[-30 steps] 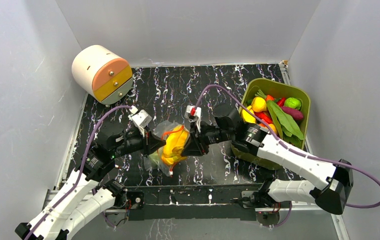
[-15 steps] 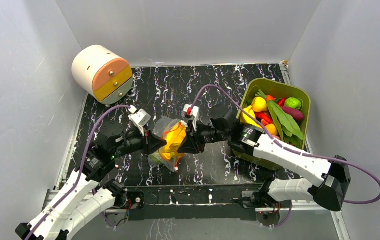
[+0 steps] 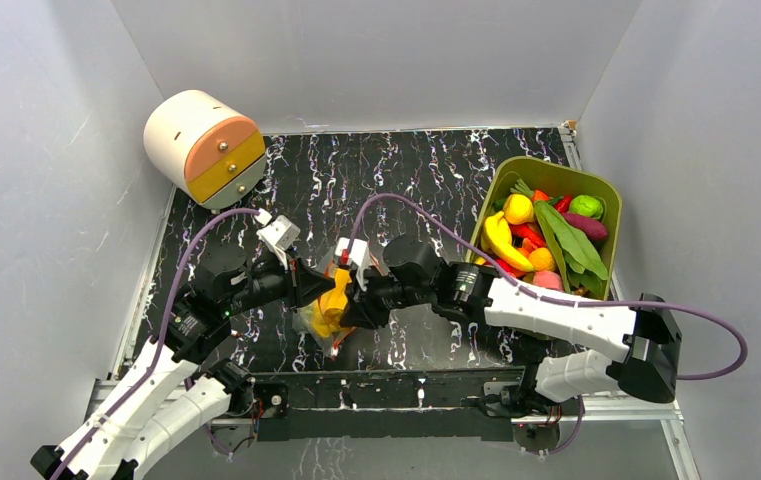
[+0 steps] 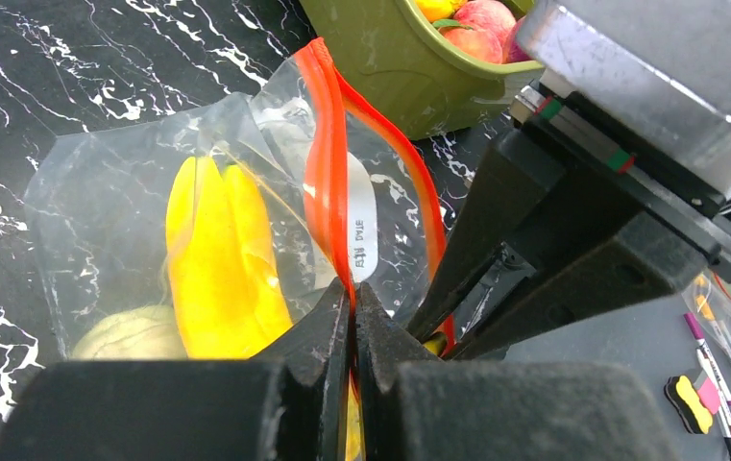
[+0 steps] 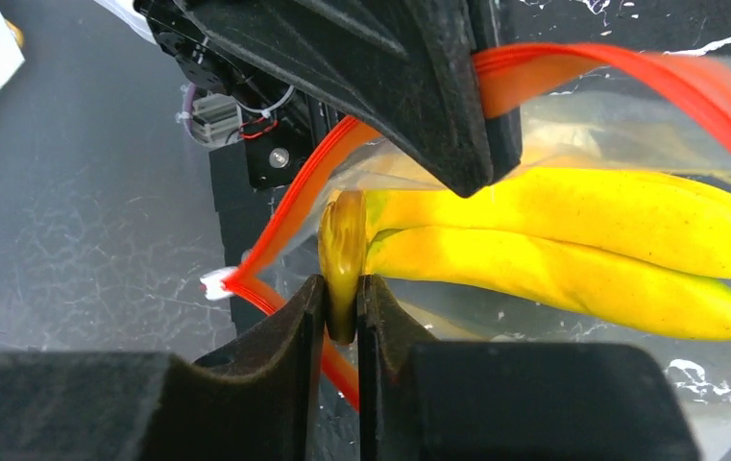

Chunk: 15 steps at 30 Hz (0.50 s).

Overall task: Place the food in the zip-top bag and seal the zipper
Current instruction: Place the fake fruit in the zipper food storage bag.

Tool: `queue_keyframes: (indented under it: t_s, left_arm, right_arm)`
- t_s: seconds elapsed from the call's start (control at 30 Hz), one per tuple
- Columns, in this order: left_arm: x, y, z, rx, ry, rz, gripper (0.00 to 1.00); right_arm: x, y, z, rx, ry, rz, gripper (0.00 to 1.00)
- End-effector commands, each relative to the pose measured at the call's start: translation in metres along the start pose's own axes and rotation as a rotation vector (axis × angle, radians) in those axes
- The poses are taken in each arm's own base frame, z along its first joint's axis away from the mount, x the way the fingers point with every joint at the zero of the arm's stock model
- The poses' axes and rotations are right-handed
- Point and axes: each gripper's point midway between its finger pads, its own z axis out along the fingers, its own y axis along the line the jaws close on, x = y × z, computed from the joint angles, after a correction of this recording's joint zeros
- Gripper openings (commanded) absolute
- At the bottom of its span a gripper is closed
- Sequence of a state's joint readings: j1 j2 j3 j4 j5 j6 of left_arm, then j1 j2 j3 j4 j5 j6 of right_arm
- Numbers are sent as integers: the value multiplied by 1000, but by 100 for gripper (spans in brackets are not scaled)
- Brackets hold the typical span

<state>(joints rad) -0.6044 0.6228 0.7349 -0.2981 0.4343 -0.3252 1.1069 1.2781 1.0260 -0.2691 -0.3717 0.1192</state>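
Left jaws pinch zipper (image 4: 327, 182) — overhead hides the grip.

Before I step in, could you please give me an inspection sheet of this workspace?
Surface: black, white-veined table.
Job's things: zip-top bag between the grippers, bananas and a pale green fruit inside; zipper unsealed, slider at its end; more food in the olive tub.
Clutter: cream drawer unit, far left corner.
Grippers: left gripper shut on the zipper; right gripper shut on the bananas' stem end.
Cables: purple cable looping over each arm.
Surroundings: pale walls on three sides.
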Motion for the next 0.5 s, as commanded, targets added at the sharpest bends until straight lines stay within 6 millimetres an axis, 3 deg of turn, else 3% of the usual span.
queue_keyframes:
  t_s: [0.0,0.23,0.47]
  left_arm:
    - [-4,-5,-2,20,-19,13,0]
    - [-1,5,-4,-34,-21,23,0]
    - [-1,16,-6,-93,-22,43,0]
  right_arm:
    - [-37,-3,2,35,-84,-94,17]
    - [-46,-12,-12,124,-128,-65,43]
    - [-62,-7,-30,153,-192,16,59]
